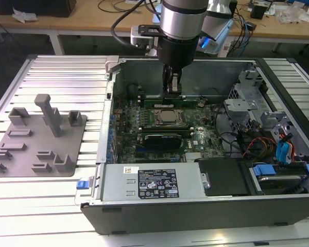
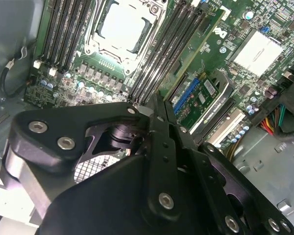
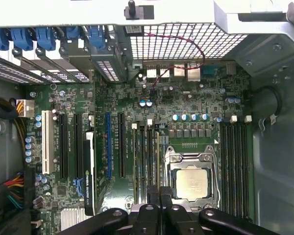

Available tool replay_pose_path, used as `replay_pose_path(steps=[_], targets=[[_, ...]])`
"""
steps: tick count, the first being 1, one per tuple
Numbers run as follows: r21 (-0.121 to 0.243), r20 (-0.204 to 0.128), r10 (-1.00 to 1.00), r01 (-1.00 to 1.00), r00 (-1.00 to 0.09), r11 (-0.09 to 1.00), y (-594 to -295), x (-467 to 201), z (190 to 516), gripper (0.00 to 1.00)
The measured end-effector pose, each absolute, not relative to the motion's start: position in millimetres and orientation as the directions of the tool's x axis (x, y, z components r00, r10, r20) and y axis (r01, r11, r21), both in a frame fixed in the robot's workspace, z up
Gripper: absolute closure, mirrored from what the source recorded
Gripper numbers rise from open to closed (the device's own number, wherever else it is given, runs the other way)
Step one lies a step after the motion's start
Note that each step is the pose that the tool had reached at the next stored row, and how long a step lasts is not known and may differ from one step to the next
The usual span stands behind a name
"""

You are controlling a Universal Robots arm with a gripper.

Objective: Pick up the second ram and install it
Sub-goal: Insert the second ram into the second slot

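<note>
Inside the open case (image 1: 195, 211), the ram (image 1: 190, 101) hangs upright from the gripper's fingertips above the board, with a black card (image 1: 165, 139) to one side of the CPU. The gripper (image 1: 173, 90) reaches down into the case, fingers closed on the ram's top edge. A grey tray (image 1: 20, 154) lies outside, at the exterior view's left.
</note>
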State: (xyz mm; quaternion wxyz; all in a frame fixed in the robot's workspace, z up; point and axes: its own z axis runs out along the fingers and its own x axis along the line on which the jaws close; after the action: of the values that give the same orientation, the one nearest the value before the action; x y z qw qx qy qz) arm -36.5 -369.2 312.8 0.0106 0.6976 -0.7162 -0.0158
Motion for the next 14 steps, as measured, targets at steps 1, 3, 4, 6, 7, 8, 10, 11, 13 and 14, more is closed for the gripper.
replay_pose_path(steps=[1, 3, 4, 6, 7, 8, 10, 11, 13, 14], targets=[[0.037, -0.007, -1.0, -0.999, -0.026, 0.026, -369.2, -36.5, 312.8, 0.91], [0.038, -0.007, -1.0, -0.999, -0.026, 0.026, -369.2, -36.5, 312.7, 0.91], [0.037, -0.007, -1.0, -0.999, -0.026, 0.026, -369.2, -36.5, 312.6, 0.91], [0.037, -0.007, -1.0, -0.999, -0.026, 0.026, -369.2, -36.5, 308.8, 0.91], [0.037, -0.007, -1.0, -0.999, -0.026, 0.026, -369.2, -36.5, 305.7, 0.91], [0.037, -0.007, -1.0, -0.999, -0.026, 0.026, -369.2, -36.5, 303.2, 0.91], [0.038, -0.007, -1.0, -0.999, -0.026, 0.026, -369.2, -36.5, 301.4, 0.91], [0.038, -0.007, -1.0, -0.999, -0.026, 0.026, -369.2, -36.5, 301.1, 0.91], [0.037, -0.007, -1.0, -0.999, -0.026, 0.026, -369.2, -36.5, 299.5, 0.91], [0.037, -0.007, -1.0, -0.999, -0.026, 0.026, -369.2, -36.5, 296.8, 0.91]])
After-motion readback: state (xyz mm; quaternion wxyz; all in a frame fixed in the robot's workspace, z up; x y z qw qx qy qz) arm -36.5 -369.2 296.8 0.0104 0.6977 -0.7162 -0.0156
